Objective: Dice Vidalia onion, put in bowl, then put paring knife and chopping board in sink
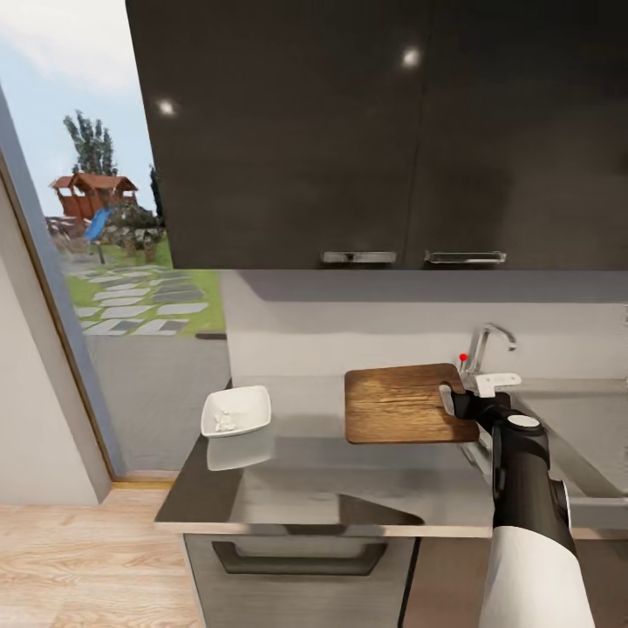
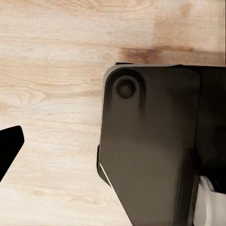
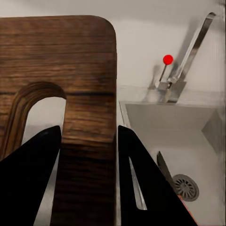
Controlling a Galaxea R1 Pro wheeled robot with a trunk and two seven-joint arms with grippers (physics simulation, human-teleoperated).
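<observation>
My right gripper (image 1: 460, 403) is shut on the chopping board (image 1: 401, 406), its fingers pinching the strip beside the oval handle hole (image 3: 40, 117). The dark brown board is held level over the grey countertop (image 1: 331, 497), just left of the sink (image 1: 580, 436). In the right wrist view the grey basin (image 3: 165, 127) lies just past the board's edge, and the paring knife's dark blade (image 3: 164, 168) rests by the round drain (image 3: 186, 187). The white bowl (image 1: 235, 410) stands at the counter's left end with pale diced onion in it. One black finger (image 2: 9, 150) of my left gripper hangs over the floor, spread wide.
The chrome tap (image 1: 488, 342) with its red dot stands behind the sink. Dark wall cabinets (image 1: 392, 131) hang low above the counter. Left of the counter is a glass door onto a garden. Below the left wrist are the wooden floor (image 2: 56, 70) and the robot's dark base (image 2: 150, 150).
</observation>
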